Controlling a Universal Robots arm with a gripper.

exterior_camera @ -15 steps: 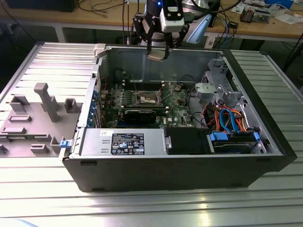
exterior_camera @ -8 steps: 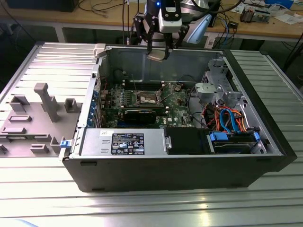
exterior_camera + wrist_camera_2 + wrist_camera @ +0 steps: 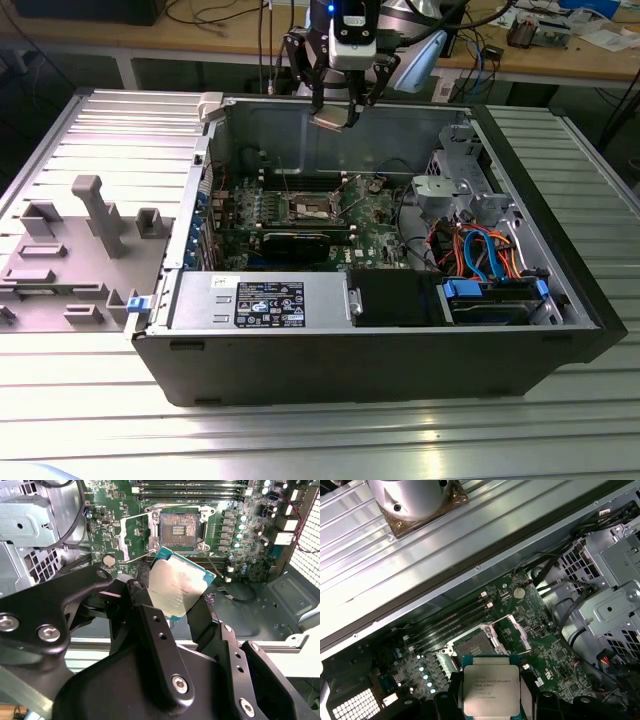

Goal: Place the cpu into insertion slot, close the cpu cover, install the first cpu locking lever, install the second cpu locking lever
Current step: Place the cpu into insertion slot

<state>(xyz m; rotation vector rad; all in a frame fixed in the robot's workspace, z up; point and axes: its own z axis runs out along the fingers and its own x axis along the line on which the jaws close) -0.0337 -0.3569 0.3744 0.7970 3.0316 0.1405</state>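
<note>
Silver-topped cpu (image 3: pixel 180 587) clamped in the jaws, held in air above the open PC case (image 3: pixel 400 350), at 12 o'clock of the insertion slot (image 3: pixel 308 208) in the exterior view. Slot bare, cpu cover (image 3: pixel 131 536) flipped open. All four steps left.
</note>
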